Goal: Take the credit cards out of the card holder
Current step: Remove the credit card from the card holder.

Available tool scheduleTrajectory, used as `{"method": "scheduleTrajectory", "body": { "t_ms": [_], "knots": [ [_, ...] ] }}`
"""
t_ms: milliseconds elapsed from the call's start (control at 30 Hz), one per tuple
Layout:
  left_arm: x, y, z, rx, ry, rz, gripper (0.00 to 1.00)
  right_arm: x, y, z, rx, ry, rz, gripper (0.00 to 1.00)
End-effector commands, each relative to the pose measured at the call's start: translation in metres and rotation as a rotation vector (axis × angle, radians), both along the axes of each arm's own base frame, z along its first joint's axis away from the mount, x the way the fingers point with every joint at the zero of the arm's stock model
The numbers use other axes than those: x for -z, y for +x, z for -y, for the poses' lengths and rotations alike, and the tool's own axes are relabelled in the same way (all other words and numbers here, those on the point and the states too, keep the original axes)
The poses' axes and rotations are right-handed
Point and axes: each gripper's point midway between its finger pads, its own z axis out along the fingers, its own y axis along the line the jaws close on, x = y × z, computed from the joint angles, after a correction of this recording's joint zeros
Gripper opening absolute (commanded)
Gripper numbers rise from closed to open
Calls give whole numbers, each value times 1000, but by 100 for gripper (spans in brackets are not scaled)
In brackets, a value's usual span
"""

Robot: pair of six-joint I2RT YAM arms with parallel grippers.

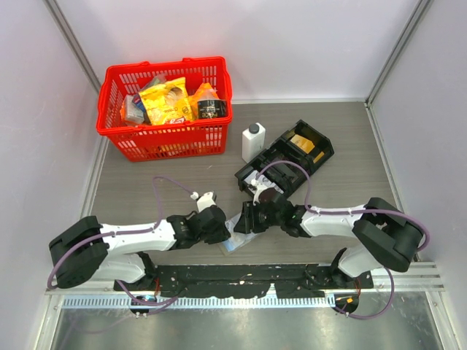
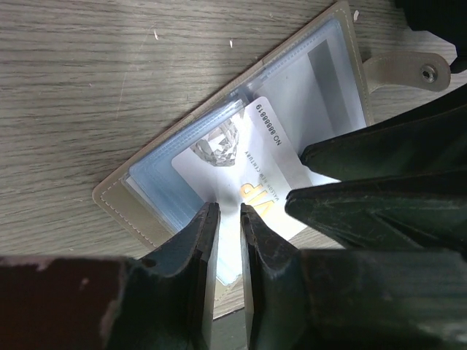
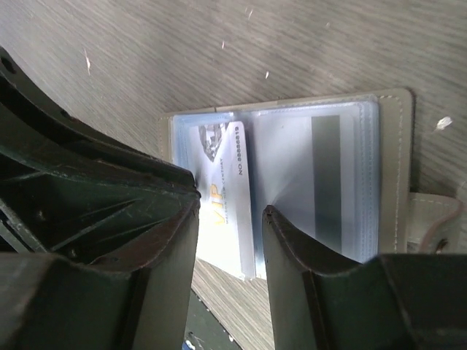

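Now the left gripper's (image 2: 226,213) jaws nearly meet around the white card (image 2: 257,157) in the card holder (image 2: 115,198), grip unclear; the right gripper's (image 3: 230,210) are spread apart.

The card holder (image 2: 117,198) is laid open and flat on the table (image 2: 109,73), grey-tan cover down, clear pale blue sleeves up. A white card (image 2: 248,157) lettered VIP in gold is seen projecting partly out of one sleeve
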Motion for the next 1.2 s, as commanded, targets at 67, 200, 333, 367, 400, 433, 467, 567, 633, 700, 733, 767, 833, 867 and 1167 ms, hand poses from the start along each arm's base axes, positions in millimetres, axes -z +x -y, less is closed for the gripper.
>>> {"method": "scheduleTrajectory", "body": {
  "t_ms": [67, 200, 333, 367, 400, 433, 467, 567, 633, 700, 733, 767, 833, 867, 1167],
  "knots": [
    [18, -7, -21, -42, 38, -41, 22, -12, 10, -6, 18, 91, 1, 44],
    [21, -7, -25, -48, 43, -48, 22, -10, 7, -9, -8, 107, -13, 40],
    [21, -7, -26, -49, 45, -51, 22, -4, 6, -12, -23, 100, -35, 36],
    [21, -7, -27, -49, 45, -51, 22, -1, 6, -13, -25, 97, -41, 35],
    [21, -8, -27, -49, 46, -52, 22, 1, 6, -12, -22, 94, -47, 33],
    [21, -8, -28, -51, 46, -52, 22, 1, 6, -12, -24, 99, -49, 32],
    [22, -8, -28, -49, 48, -52, 22, 2, 5, -12, -23, 99, -57, 29],
    [22, -8, -31, -56, 51, -53, 22, 0, 8, -7, -5, 127, -66, 20],
    [23, -8, -34, -61, 56, -54, 22, -3, 9, -5, 1, 146, -67, 11],
    [23, -8, -36, -65, 54, -57, 22, -4, 10, -4, 3, 156, -65, 6],
    [23, -8, -36, -67, 53, -58, 22, -5, 10, -3, 2, 158, -65, 4],
    [24, -8, -37, -66, 55, -58, 22, -6, 9, -3, -1, 160, -64, 1],
    [24, -7, -37, -67, 57, -59, 22, -6, 9, -3, -3, 162, -61, 1],
    [24, -8, -37, -67, 56, -60, 22, -6, 9, -3, -2, 162, -62, 1],
    [25, -8, -39, -67, 65, -68, 22, -2, 13, 2, 28, 126, -65, 1]
  ]
}}
